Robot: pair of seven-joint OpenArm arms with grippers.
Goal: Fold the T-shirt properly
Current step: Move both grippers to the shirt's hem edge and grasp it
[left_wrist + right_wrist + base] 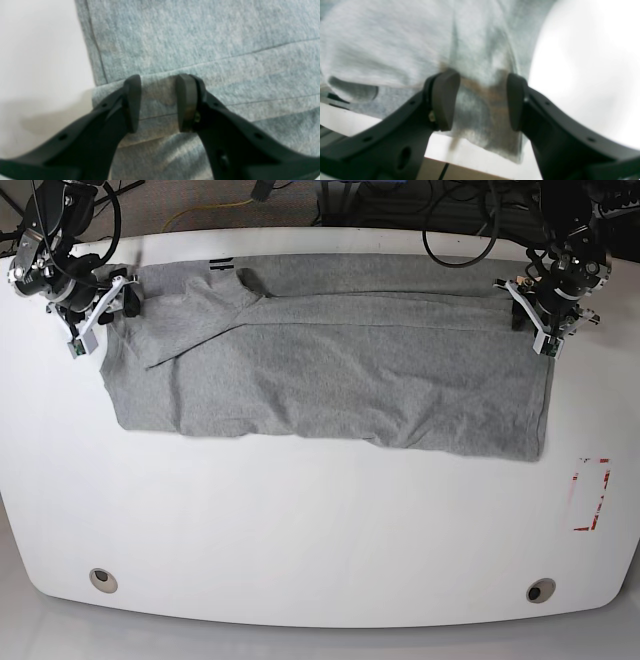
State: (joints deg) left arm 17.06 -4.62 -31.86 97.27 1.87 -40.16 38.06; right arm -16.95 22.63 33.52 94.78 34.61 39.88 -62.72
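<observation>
The grey T-shirt [330, 370] lies spread across the far half of the white table [320, 530], its top edge folded over into layers. At its right end my left gripper [540, 320] is raised above the cloth. In the left wrist view that gripper [158, 102] stands open, its fingers over a layered hem of the T-shirt [200, 37]. My right gripper [95, 315] sits at the shirt's left end near the sleeve. It is open [482, 100], with blurred T-shirt cloth [395, 37] lying between its pads [445, 100]. No lettering shows.
A red-marked rectangle [590, 495] is on the table at the right. Two round holes [102, 580] [540, 590] sit near the front edge. Cables [460, 240] run behind the far edge. The table's edge [470, 172] shows just below the right gripper.
</observation>
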